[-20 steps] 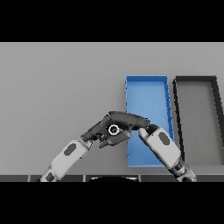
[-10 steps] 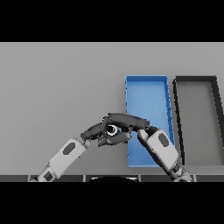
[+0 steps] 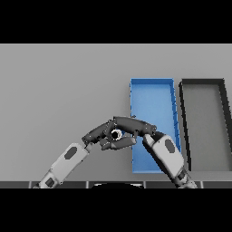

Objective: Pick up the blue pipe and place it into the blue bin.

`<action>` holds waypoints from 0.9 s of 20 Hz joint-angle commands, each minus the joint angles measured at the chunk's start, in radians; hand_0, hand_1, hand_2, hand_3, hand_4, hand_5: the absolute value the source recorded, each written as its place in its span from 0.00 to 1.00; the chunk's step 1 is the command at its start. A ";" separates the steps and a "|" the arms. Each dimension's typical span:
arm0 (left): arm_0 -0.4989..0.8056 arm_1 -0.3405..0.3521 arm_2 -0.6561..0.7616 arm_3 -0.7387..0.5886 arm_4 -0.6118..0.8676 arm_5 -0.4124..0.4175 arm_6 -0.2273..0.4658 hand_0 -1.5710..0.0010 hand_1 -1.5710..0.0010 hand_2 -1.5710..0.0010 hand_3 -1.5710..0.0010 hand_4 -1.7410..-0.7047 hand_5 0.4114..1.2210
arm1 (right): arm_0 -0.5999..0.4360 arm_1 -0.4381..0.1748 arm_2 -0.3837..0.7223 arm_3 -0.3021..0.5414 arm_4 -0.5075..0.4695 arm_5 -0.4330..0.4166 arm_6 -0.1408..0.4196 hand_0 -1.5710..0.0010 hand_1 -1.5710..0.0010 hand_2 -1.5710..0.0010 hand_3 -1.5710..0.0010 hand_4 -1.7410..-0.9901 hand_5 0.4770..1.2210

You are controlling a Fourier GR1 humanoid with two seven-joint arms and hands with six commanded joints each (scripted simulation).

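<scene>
Head view: dark fingers (image 3: 131,124) — rectangular blue bin (image 3: 152,82).

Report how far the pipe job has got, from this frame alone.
Done: both hands have met just left of the blue bin, the left hand and right hand curled around a small object showing a pale ring, presumably the pipe. Whether it is lifted off the table cannot be told. In hand: the grasp. Left: carry it right over the bin's rim and release; the bin holds nothing visible.

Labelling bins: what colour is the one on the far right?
Dark grey to black bin, seen in the head view, right of the blue bin.
</scene>
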 commanded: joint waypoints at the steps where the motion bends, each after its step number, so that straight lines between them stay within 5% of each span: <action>1: 0.012 -0.006 0.000 0.002 0.008 0.009 0.026 0.98 0.98 0.98 0.99 0.86 0.26 | -0.002 0.007 0.000 0.006 0.013 -0.003 0.006 0.00 0.00 0.00 0.00 0.34 1.00; 4: 0.022 0.003 0.008 -0.026 0.027 0.017 0.100 0.99 0.99 0.99 1.00 0.83 0.24 | -0.012 0.017 -0.025 0.020 -0.047 -0.018 0.024 0.00 0.00 0.00 0.00 0.33 1.00; 10: 0.035 0.004 -0.012 -0.042 0.009 0.021 0.110 1.00 1.00 1.00 1.00 0.84 0.15 | -0.130 0.012 -0.084 0.011 -0.414 -0.177 0.235 0.00 0.00 0.00 0.00 0.33 1.00; 14: 0.042 0.009 -0.011 -0.040 0.012 0.018 0.121 1.00 1.00 1.00 1.00 0.85 0.11 | -0.291 -0.063 -0.122 0.018 -0.501 -0.300 0.246 0.00 0.00 0.00 0.00 0.33 1.00; 18: 0.057 0.028 -0.008 -0.051 0.016 0.008 0.097 1.00 1.00 1.00 1.00 0.84 0.09 | -0.451 -0.120 -0.209 0.101 -0.500 -0.281 0.170 0.00 0.00 0.00 0.00 0.33 1.00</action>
